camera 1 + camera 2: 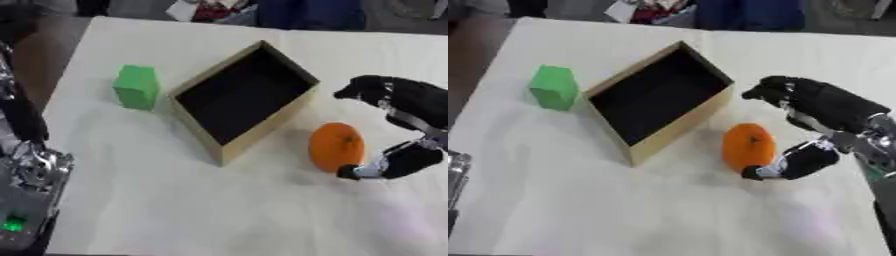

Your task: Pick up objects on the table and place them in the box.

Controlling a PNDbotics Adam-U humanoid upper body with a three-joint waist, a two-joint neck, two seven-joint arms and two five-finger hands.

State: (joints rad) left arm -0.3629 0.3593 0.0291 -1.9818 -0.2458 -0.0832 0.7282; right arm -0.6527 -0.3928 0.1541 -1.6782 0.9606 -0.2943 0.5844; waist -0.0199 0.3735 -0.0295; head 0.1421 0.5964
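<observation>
A green block [136,87] is standing on the white table [175,200] just left of the wooden box [243,102], whose dark inside is showing nothing. Right of the box an orange [748,146] is lying on the table. The right hand [820,107] is spreading around it, fingers [767,92] arching beyond the fruit, thumb [785,167] meeting its near edge, not closed on it.

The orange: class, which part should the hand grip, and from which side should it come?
Grip the orange across its round middle, from its right, where the right hand already brackets it. The box wall crowds its left. It looks round, so any opposing sides suit.
</observation>
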